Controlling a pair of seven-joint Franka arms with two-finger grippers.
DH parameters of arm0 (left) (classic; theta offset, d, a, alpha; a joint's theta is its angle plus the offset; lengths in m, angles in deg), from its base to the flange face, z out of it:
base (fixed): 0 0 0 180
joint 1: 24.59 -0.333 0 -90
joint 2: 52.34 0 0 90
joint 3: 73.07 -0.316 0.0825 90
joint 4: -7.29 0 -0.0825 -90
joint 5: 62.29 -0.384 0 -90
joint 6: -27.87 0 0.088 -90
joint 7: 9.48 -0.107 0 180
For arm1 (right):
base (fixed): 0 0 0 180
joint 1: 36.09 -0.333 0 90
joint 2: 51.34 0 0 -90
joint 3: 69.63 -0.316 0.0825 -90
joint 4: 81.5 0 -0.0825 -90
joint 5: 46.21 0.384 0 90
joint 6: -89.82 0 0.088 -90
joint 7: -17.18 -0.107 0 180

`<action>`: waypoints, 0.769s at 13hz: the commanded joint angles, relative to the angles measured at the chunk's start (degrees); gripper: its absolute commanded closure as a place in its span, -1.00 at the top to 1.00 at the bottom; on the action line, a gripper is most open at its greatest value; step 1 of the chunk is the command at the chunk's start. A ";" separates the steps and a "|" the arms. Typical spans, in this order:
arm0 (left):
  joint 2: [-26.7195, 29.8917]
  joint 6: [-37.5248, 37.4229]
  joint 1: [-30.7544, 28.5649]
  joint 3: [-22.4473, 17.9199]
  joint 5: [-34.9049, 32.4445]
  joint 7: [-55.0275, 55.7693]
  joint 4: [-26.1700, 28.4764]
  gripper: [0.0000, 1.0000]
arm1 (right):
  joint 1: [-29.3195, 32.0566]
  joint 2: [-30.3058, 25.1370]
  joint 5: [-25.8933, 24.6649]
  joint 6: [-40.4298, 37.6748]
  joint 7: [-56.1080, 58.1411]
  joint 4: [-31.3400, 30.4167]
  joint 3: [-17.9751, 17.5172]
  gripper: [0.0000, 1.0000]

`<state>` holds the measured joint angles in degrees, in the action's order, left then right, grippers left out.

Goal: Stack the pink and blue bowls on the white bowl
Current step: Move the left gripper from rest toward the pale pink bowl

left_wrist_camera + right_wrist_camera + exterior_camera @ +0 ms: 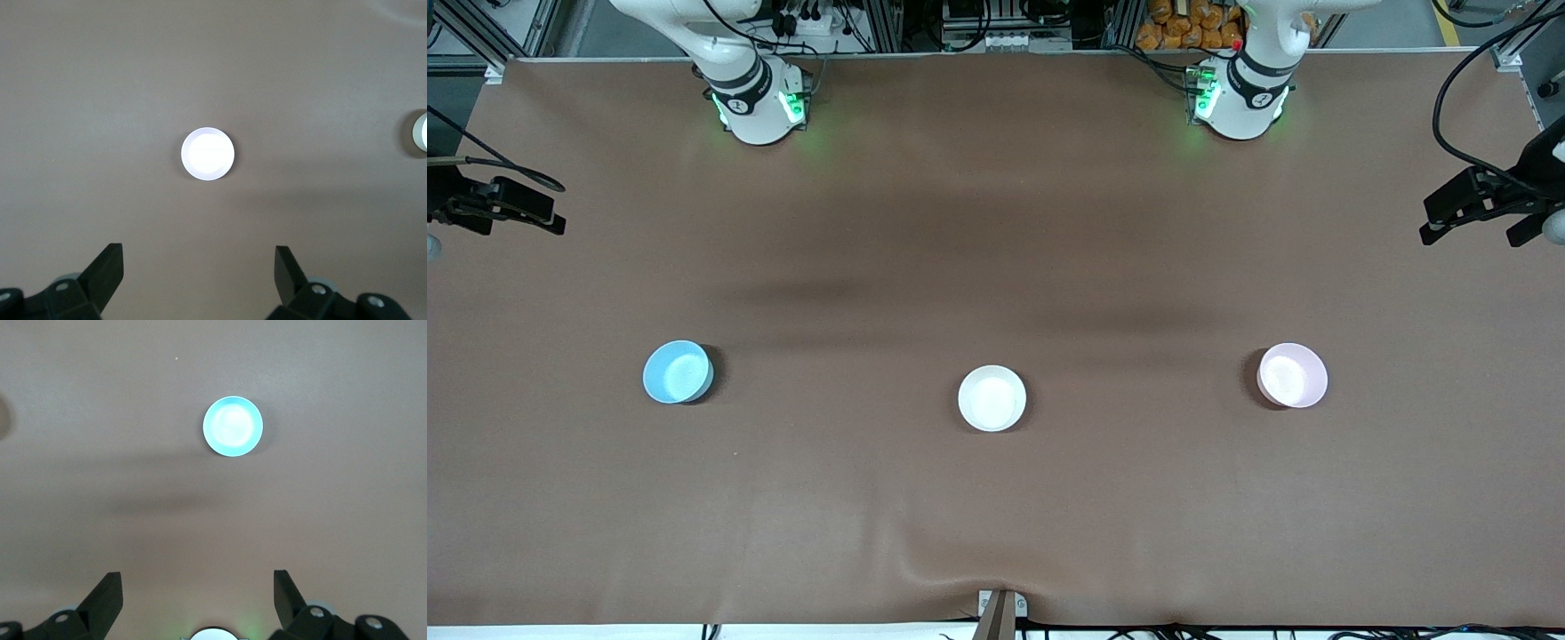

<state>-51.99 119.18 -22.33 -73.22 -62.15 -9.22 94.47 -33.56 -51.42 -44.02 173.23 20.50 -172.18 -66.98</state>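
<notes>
Three bowls stand apart in a row on the brown table. The white bowl [992, 398] is in the middle. The light blue bowl [678, 372] is toward the right arm's end and shows in the right wrist view [233, 426]. The pale pink bowl [1292, 375] is toward the left arm's end; it looks washed-out white in the left wrist view [208, 154], where the white bowl [420, 133] shows at the edge. My left gripper [1472, 236] [199, 267] is open and empty, high over its end of the table. My right gripper [511, 224] [198, 587] is open and empty, high over its end.
The two arm bases [760, 102] [1240, 98] stand along the table edge farthest from the front camera. The brown cloth [996, 267] has a wrinkle by a clamp [1000, 612] at the nearest edge. Cables hang near the left gripper.
</notes>
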 commanded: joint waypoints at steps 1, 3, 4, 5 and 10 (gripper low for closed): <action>0.17 -0.26 0.03 -0.11 0.73 -0.79 -0.09 1.00 | -0.08 0.34 -0.17 -1.06 -0.59 0.94 -0.09 1.00; 0.08 -0.26 -0.15 -0.11 0.82 -0.87 -0.09 1.00 | -0.08 0.34 -0.09 -1.06 -0.59 0.77 -0.09 1.00; 0.00 -0.26 -0.50 -0.11 0.82 -1.31 -0.09 1.00 | 0.01 0.34 -0.09 -1.06 -0.59 0.68 -0.09 1.00; -0.70 -0.26 -0.76 -0.29 0.82 -1.84 0.09 1.00 | 0.01 0.34 -0.09 -1.06 -0.59 0.59 -0.09 1.00; -7.19 0.18 -4.27 -0.64 0.47 -2.97 0.35 1.00 | 0.01 0.43 -0.09 -1.06 -0.59 0.06 -0.09 1.00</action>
<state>-56.21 119.15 -24.74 -73.88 -62.15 -9.89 95.39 -33.56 -51.26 -44.02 172.63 20.50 -172.23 -66.98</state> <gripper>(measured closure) 0.000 0.000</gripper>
